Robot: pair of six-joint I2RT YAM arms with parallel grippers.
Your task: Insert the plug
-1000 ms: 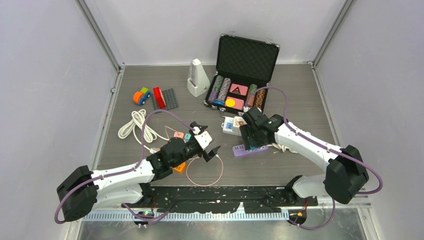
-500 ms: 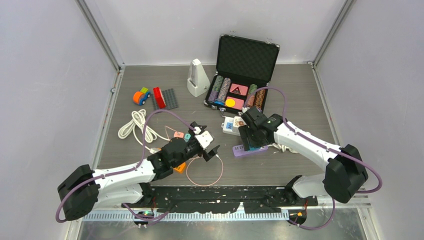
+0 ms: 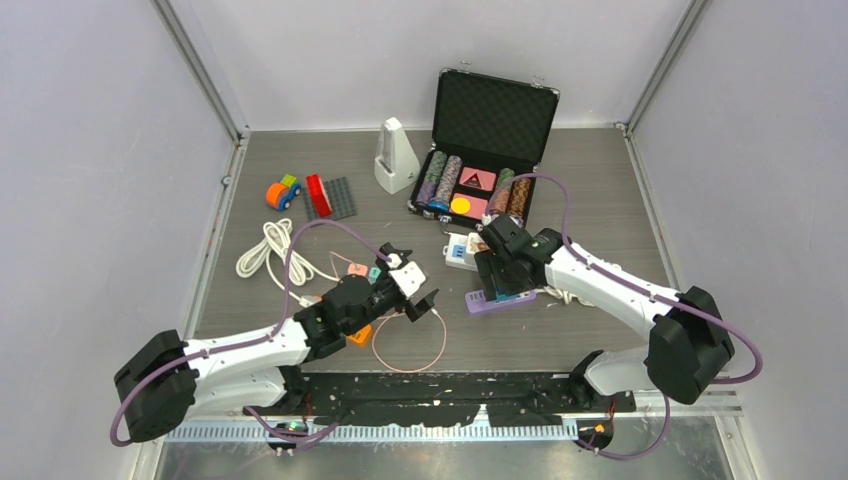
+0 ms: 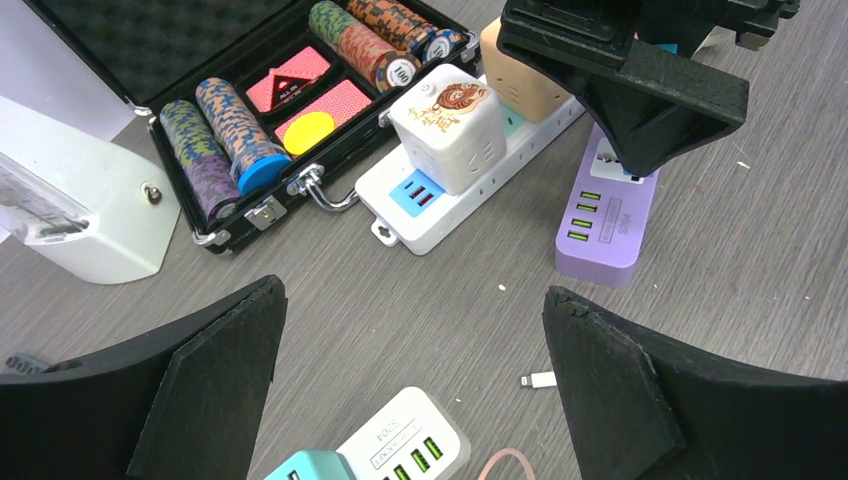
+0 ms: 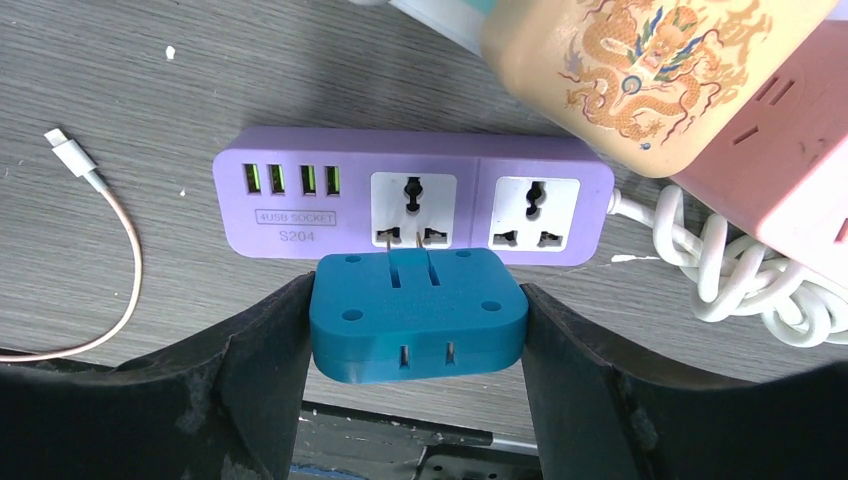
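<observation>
Squarely btwn right jaws: blue plug (image 5: pixel 418 315), prongs at purple strip (image 5: pixel 300 215).

The right gripper (image 5: pixel 418 332) hangs just over the purple power strip (image 5: pixel 300 215), jaws clamped on a blue plug adapter (image 5: pixel 420 345); the left gripper (image 3: pixel 414 279) hovers left of that strip, apart, jaws spread wide

Arms (image 3: pixel 240 350) white shells, chunky black joints, big black shoulder housings — purple cable (image 3: pixel 288 262) running along each. Fingers (image 4: pixel 200 390) matte black wedges, kinda rough printed look.
</observation>
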